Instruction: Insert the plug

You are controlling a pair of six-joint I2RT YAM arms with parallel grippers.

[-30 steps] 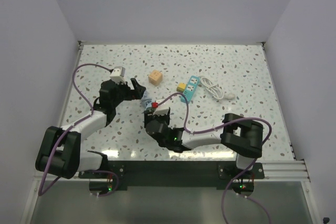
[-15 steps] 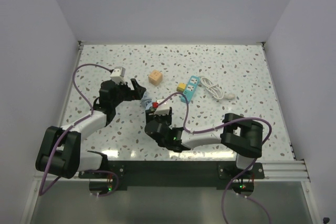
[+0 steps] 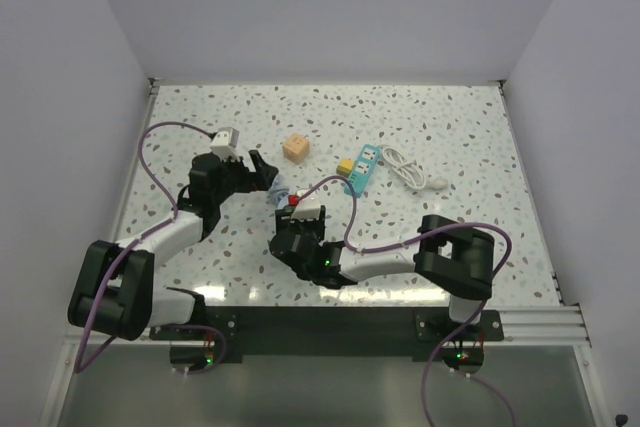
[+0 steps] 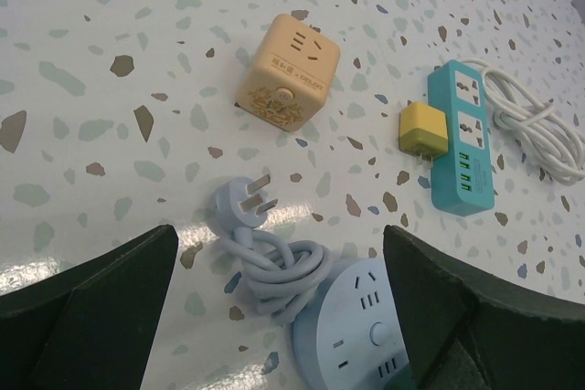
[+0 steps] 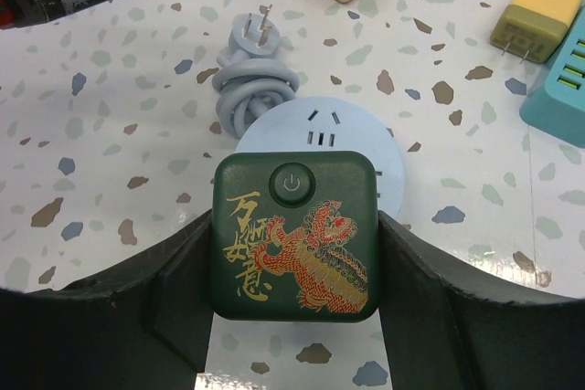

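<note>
right claw point(image 5: 292, 258) grips the plug point(image 5: 292, 226); keep it level, centre it over the round socket point(image 5: 315, 130), press straight down.

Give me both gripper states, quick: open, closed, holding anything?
Left gripper: open, holding nothing.
Right gripper: closed on the plug, the dark green cube.

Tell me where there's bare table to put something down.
Bare table runs along the far edge behind the tan cube and teal strip, and on the right past the white cable. The middle is crowded: round socket, its cord, the plug in the right gripper.
</note>
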